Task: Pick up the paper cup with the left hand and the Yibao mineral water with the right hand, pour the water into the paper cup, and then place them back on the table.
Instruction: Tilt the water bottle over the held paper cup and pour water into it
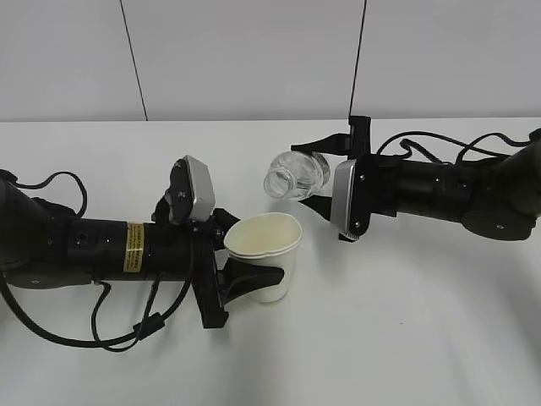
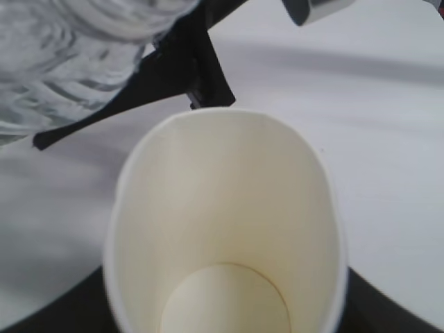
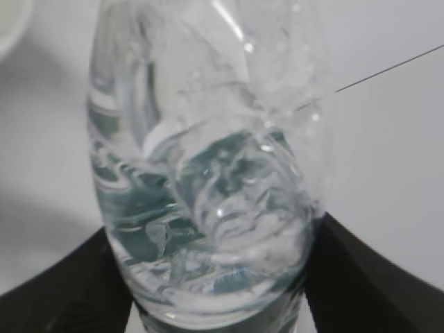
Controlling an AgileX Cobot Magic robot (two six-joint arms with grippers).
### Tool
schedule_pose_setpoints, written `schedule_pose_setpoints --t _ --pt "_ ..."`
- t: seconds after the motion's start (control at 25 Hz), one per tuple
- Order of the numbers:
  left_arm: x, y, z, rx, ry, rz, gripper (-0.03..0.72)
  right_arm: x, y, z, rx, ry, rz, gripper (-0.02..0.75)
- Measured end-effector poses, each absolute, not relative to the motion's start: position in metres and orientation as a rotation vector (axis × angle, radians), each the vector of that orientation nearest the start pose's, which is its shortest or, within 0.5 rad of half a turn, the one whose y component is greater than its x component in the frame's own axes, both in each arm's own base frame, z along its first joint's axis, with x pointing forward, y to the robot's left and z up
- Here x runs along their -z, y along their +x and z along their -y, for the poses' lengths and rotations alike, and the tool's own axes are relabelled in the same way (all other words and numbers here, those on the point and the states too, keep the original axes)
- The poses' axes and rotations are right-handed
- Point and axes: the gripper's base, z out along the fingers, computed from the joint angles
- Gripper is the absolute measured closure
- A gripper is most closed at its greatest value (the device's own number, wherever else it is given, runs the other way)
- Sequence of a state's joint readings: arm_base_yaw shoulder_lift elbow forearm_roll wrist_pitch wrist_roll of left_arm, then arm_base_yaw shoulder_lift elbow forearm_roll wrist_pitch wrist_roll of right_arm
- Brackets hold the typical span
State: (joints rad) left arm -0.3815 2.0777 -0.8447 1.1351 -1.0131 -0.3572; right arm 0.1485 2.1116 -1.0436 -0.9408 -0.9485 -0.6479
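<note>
Left hand [image 1: 245, 275] grasping the paper cup [image 1: 266, 254], upright over the desk [image 1: 406, 330]; right hand [image 1: 325, 173] grasping the Yibao mineral water [image 1: 296, 175], tipped on its side, mouth at the cup's 1 o'clock and short of the rim; risk: water lands on the desk if poured before the mouth is over the cup; count: one cup, one bottle, two hands.

Exterior slanting down at table [image 1: 406, 338]; wrist views close-up
</note>
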Motion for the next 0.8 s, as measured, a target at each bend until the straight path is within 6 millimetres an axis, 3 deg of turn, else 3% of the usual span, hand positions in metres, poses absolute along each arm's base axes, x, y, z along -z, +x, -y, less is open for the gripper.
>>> schedule_pose_setpoints --t 0.8 --pt "-0.1007 0.2916 0.1931 0.855 1.307 -1.538 0.265 -0.1326 0.3894 -0.1190 0.294 -1.558 -0.824 0.250"
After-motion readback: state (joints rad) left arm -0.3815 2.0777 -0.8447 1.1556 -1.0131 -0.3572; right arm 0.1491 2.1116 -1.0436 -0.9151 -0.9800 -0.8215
